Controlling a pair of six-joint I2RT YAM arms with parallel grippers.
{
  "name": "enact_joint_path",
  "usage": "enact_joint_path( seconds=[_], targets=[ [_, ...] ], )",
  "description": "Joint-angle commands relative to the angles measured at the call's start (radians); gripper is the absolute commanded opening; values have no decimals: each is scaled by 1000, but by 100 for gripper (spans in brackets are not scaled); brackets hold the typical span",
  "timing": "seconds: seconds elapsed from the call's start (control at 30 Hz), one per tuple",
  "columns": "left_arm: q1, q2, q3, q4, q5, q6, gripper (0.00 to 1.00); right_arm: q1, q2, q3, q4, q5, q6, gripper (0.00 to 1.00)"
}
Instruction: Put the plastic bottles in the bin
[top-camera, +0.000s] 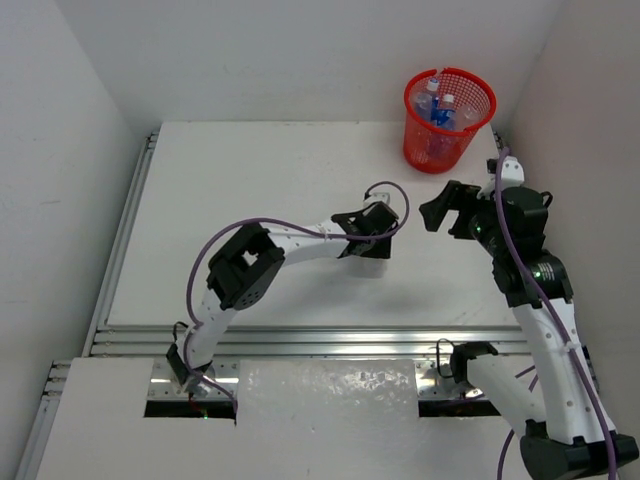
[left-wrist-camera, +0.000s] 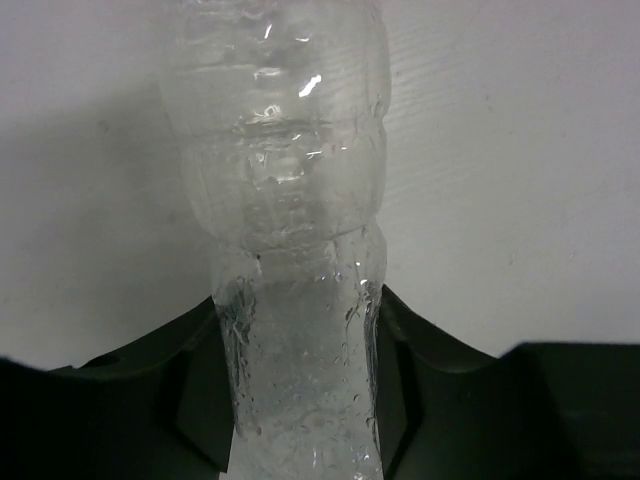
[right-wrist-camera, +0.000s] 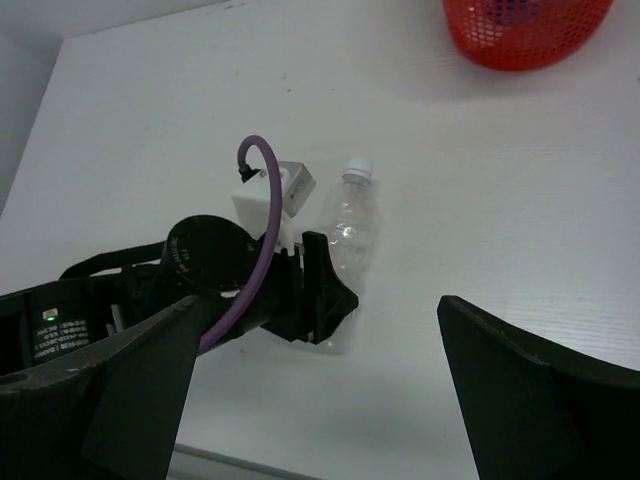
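Bottle (right-wrist-camera: 352, 215) — clear plastic, no label, white cap (right-wrist-camera: 358, 170). Lies lengthwise near the middle of table (top-camera: 250, 180), cap end toward bin (top-camera: 449, 150), well apart from it. Resting on the surface or just raised: cannot tell.

Left gripper (top-camera: 368, 243): clamped on the bottle's lower body, fingers (left-wrist-camera: 195, 400) pressing both flanks, wall pinched narrow there.

Right gripper (top-camera: 440, 207): fingers spread wide, nothing between them. Hovers between the held bottle and the bin.

Bin: red mesh, upright at the far right corner of the table. Holds other bottles (top-camera: 440, 112), blue labels and white caps showing.

Step in hand: probably grasp secured, carry pending.

Next move calls for a lift clear of the table, handover to the right gripper, travel toward the far right in that gripper, and release above the rim — not against the mesh wall.
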Motion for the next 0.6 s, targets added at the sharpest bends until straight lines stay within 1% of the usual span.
enact_joint_path(
  seconds=[0.0, 0.03, 0.07, 0.1, 0.13, 0.17, 0.2, 0.23, 0.27, 0.3, 0.33, 0.37, 0.4, 0.43, 0.57],
  targets=[
    [-5, -171, -80, 45, -9, 93, 4, 0, -7, -51, 96, -87, 20, 99],
    [-7, -219, -120, 83, 0, 119, 0, -2, -7, -64, 117, -107, 33, 99],
    [-7, -271, -228, 129, 32, 146, 0, -2, -4, -76, 166, -171, 40, 99],
    [-7, -390, -291, 246, 46, 194, 0, -2, 4, -93, 187, -211, 52, 99],
    [-5, -458, -365, 319, 66, 219, 0, -2, 30, -96, 206, -257, 73, 99],
    [-3, -519, -511, 412, 140, 275, 0, 0, 45, -102, 255, -372, 84, 99],
    [-2, -635, -577, 561, 196, 306, 0, -3, 60, -105, 282, -431, 101, 99],
    [0, -690, -691, 629, 255, 329, 0, -2, 88, -110, 314, -475, 142, 99],
    [1, -733, -733, 677, 361, 363, 0, -2, 96, -122, 385, -552, 158, 99],
    [1, -801, -785, 736, 424, 375, 0, 3, 105, -136, 430, -595, 194, 99],
    [1, -831, -806, 766, 516, 381, 0, 4, 110, -148, 484, -638, 216, 99],
    [1, -877, -823, 804, 540, 375, 0, 15, 114, -156, 539, -699, 230, 99],
    [1, -894, -847, 824, 563, 369, 0, 23, 120, -156, 561, -716, 248, 99],
    [1, -909, -855, 838, 573, 366, 0, 30, 125, -154, 575, -716, 247, 99],
    [1, -954, -875, 930, 629, 339, 0, 75, 140, -141, 515, -622, 228, 99]
  ],
)
